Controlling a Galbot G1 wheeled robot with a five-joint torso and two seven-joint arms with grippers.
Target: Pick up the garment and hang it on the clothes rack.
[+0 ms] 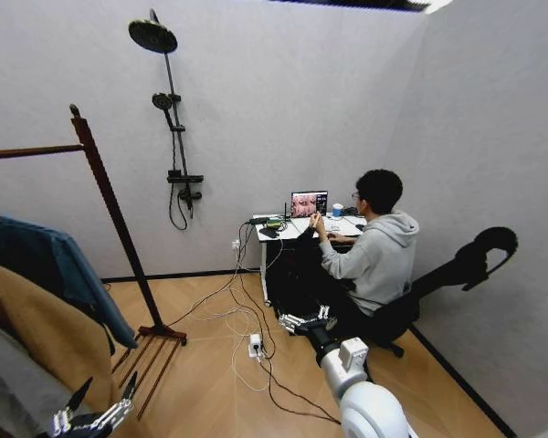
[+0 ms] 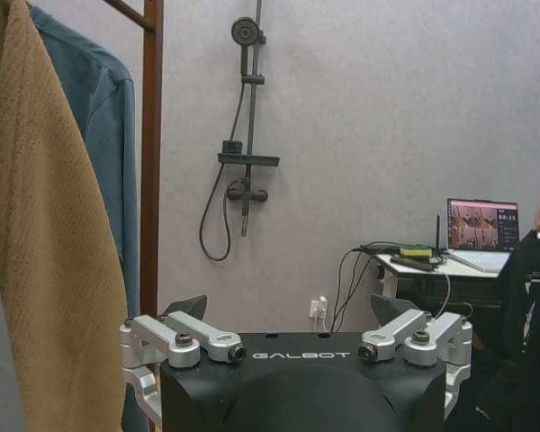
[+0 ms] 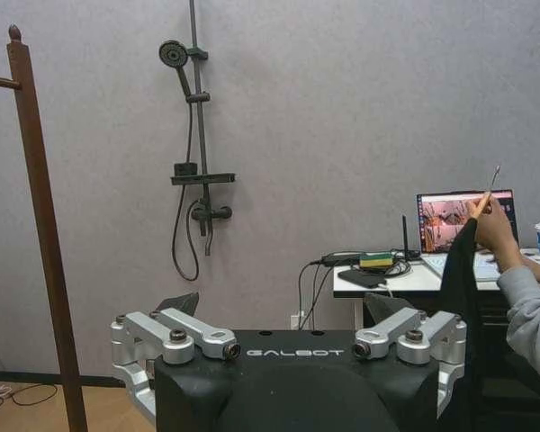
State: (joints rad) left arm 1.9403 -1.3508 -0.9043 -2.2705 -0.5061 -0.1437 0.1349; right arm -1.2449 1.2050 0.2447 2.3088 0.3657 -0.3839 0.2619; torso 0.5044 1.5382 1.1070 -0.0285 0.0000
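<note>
On the clothes rack (image 1: 110,201), head view: garment (image 1: 59,265) hangs from the top bar near the end post, beside a tan coat (image 1: 36,338). Left gripper (image 1: 99,415) low, fingers apart; right gripper (image 1: 303,321) low, state unclear.
Left wrist view: left gripper (image 2: 301,324) spread, empty; garment (image 2: 103,135) between coat and post.
Right wrist view: right gripper (image 3: 288,319) spread, empty.

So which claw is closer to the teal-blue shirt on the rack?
Left. The left claw hangs low, just below the teal-blue shirt. The right claw is mid-room, toward the desk.
</note>
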